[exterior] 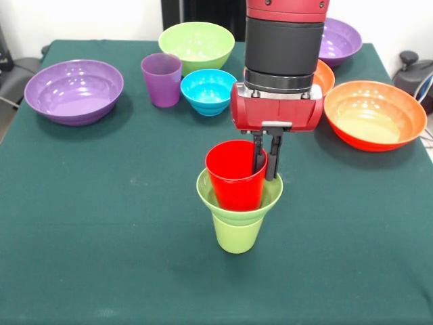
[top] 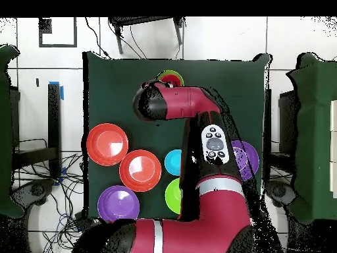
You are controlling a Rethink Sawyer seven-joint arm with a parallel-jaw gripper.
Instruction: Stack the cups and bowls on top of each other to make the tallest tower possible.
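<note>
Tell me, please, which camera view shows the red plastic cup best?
The front view: the smooth red plastic cup shows nearly whole, seated in the small lime-green ribbed bowl, with the gripper closed on its rim. The overhead view shows only a sliver of it beside the arm.

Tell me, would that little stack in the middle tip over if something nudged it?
Probably, yes. The stack rests on a narrow green cup, with a wider green bowl and a red cup above, so it looks top-heavy. The pieces look like light, smooth plastic, so they might slide apart. For now the gripper pinches the red cup's rim, which likely steadies it.
</note>
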